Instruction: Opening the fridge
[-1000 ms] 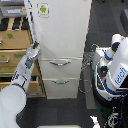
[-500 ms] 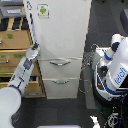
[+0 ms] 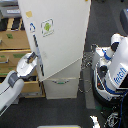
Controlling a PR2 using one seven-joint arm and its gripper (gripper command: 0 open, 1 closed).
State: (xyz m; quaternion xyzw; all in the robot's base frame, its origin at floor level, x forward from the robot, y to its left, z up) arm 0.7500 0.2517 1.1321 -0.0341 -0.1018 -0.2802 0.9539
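- Tall white fridge, green-figure sticker on its large upper door: the door stands swung out from the cabinet, its face tilted toward the camera. We judge the opening well under way, not finished.
- Lower drawer with a silver handle sits shut, below and toward the exterior view's right of the claw.
- Grey-white claw sits against the door's edge on the exterior view's left, at the dark vertical strip there. We cannot tell whether it is spread or pinching that edge; too blurred.
- Arm reaches up from the lower corner, forearm angled toward the door.
- Tan wooden drawer cabinet stands just behind the claw.
- Left: swing the door wider.
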